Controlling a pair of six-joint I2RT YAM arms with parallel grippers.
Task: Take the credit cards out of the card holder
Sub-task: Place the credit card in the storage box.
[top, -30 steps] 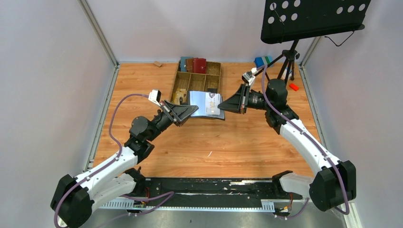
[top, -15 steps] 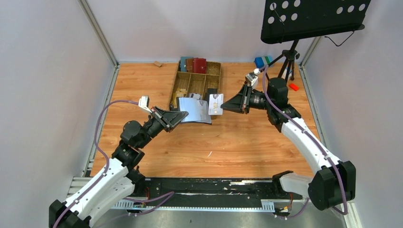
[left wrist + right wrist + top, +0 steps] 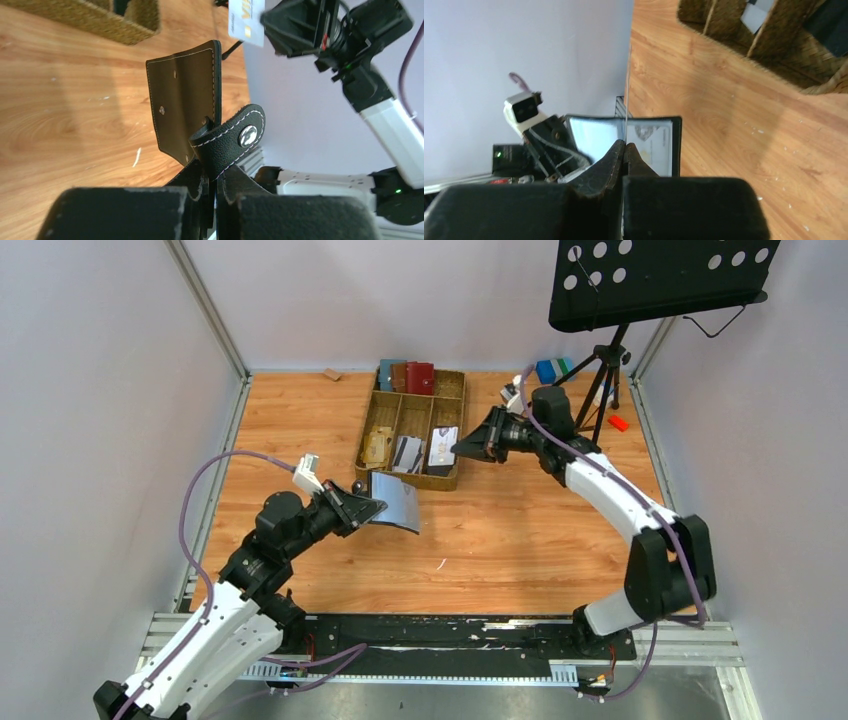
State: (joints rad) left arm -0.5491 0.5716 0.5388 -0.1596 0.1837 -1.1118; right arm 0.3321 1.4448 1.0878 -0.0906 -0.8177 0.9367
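The black card holder [image 3: 399, 502] hangs open above the table, grey-blue sleeve pages facing up, my left gripper [image 3: 377, 508] shut on its near edge. The left wrist view shows its leather back [image 3: 182, 100] and snap tab [image 3: 235, 136] rising from my closed left gripper [image 3: 215, 176]. My right gripper [image 3: 458, 449] is shut on a whitish credit card [image 3: 442, 445], held over the woven tray's [image 3: 412, 481] front right compartment. From the right wrist, that card [image 3: 626, 95] shows edge-on above my right gripper [image 3: 624, 147]. Another card [image 3: 651, 142] sits in the holder's sleeve.
Loose cards [image 3: 405, 452] lie in the tray's middle front compartment. Red, brown and blue wallets [image 3: 408, 376] stand in its back compartments. A black music stand [image 3: 655, 280] on a tripod is at the back right, with a blue block [image 3: 547, 370] and a small red piece [image 3: 618, 423] near it.
The right gripper pulled a card out of the holder and carried it back over the tray. The left arm drew the holder toward the near left.
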